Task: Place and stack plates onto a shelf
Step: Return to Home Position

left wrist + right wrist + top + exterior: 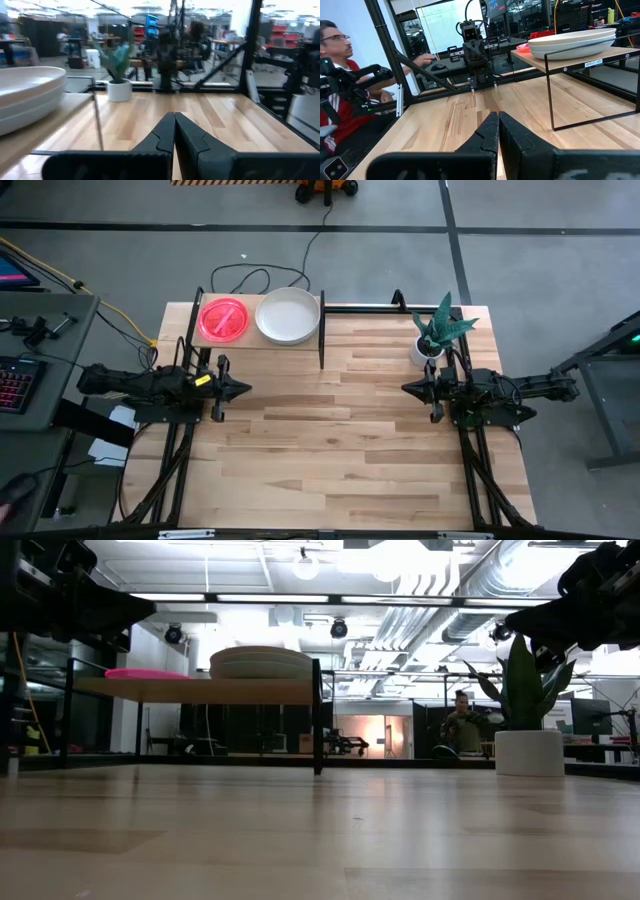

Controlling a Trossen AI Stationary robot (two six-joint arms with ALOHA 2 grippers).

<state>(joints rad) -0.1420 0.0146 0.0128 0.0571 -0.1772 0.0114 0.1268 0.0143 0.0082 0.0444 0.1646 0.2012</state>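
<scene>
Pink plates (pixel 223 319) sit stacked on the shelf (pixel 253 340), on the half nearer your left arm. Pale plates (pixel 288 315) are stacked just beside them on the other half, rims nearly touching. In the low view the pale stack is tall and the pink pile is low and flat; the exact count per pile is not clear. The shelf stands on thin black posts at the back of the table (pixel 340 450), on the left arm's side.

Your left gripper (pixel 243 389) hovers over the table in front of the shelf, apart from it. Its fingers (pixel 165 135) are pressed together and hold nothing. Your right gripper (pixel 408 388) faces it from across the table, well apart, also clenched, fingers (pixel 490 132) touching, nothing held.

A plant pot (pixel 427 350) with a green plant stands just beside the right gripper, toward the back. A person (pixel 335 75) in a red top shows beyond the table, behind the left arm.
</scene>
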